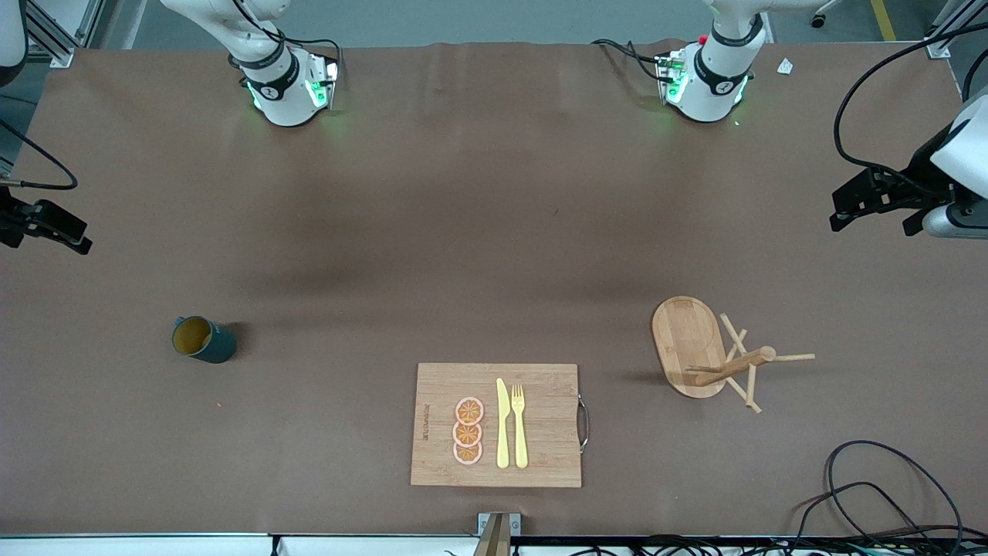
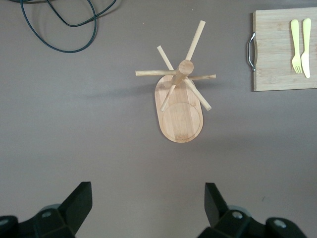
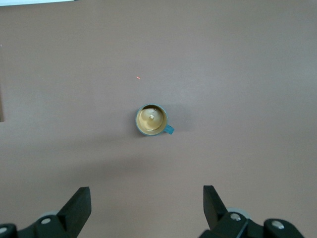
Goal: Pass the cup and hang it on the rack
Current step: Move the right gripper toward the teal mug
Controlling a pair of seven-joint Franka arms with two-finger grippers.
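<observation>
The dark teal cup (image 1: 203,340) with a mustard-yellow inside stands upright on the brown table toward the right arm's end; it also shows in the right wrist view (image 3: 152,120). The wooden rack (image 1: 689,345) stands on its oval base toward the left arm's end, with thin pegs sticking out of its post; it also shows in the left wrist view (image 2: 181,114). My right gripper (image 1: 46,238) is open and empty, high above the table (image 3: 147,201). My left gripper (image 1: 874,222) (image 2: 148,198) is open and empty, high above the table near the rack.
A rectangular wooden cutting board (image 1: 540,455) with a metal handle lies near the table's front edge between cup and rack. It holds three orange slices (image 1: 468,431), a yellow knife (image 1: 502,423) and a yellow fork (image 1: 519,425). Black cables (image 1: 872,494) lie at the front corner.
</observation>
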